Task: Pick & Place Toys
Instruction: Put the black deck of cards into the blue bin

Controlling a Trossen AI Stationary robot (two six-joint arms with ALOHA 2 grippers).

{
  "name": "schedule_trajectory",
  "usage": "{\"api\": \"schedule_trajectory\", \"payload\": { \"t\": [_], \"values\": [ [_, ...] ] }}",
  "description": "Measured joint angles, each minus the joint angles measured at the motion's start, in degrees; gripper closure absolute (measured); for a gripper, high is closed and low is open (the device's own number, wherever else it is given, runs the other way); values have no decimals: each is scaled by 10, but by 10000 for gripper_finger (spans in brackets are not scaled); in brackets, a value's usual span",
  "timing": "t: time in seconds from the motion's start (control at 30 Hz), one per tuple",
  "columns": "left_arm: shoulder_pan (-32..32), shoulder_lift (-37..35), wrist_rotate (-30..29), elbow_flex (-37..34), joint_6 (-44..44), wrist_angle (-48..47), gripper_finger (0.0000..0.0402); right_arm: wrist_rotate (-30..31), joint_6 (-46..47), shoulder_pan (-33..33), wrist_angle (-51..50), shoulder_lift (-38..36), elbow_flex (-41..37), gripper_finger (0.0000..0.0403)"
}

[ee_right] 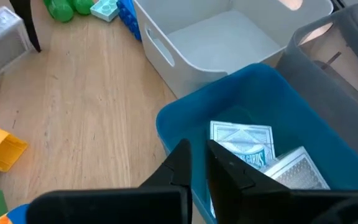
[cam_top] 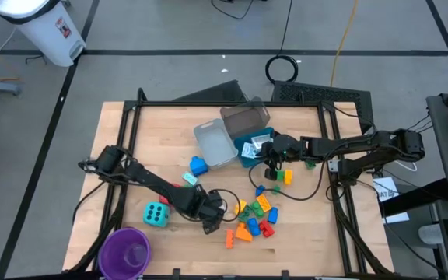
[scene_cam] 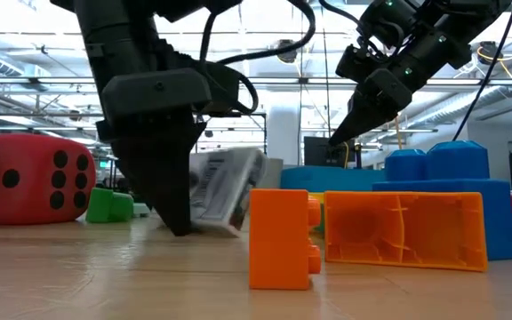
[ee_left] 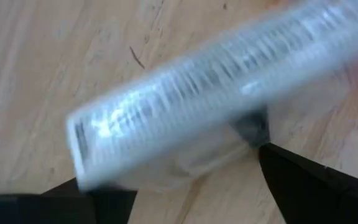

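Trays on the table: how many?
3, clustered at the table's far middle: the grey tray farthest back, the clear tray next to it, and the blue tray, holding two packets, below the right gripper. None looks hidden.

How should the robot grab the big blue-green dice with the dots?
From straight above, jaws squeezing two opposite flat sides of the cyan dice, around its middle. It's a cube sitting flat on the table, the red dice right beside it. The purple cup and the left gripper are close by, so coming down from the top looks safest.
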Motion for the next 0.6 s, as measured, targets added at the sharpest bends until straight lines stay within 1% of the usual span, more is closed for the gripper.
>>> {"api": "schedule_trajectory", "payload": {
  "t": [0.07, 0.17, 0.27, 0.37, 0.43, 0.5, 0.6],
  "values": [
    [0, -5, -6, -2, 15, 5, 120, -11, 1, 0, 2, 0, 0, 385],
    [-4, -10, -25, -3, 36, 21, 165, -11, 2, 0, 3, 0, 0, 385],
    [-4, -10, -25, -4, 74, 47, 210, -11, 2, 0, 3, 0, 0, 385],
    [-4, -12, -28, -3, 107, 62, 243, -11, 2, 0, 2, 0, 0, 385],
    [-4, -18, -29, -3, 120, 60, 253, -11, 2, 0, 2, 0, 0, 385],
    [-4, -27, -38, -4, 128, 59, 252, -11, 2, 0, 2, 0, 0, 385],
    [0, -45, -64, -6, 134, 54, 226, -11, 2, 0, 2, 0, 0, 385]
  ]
}}
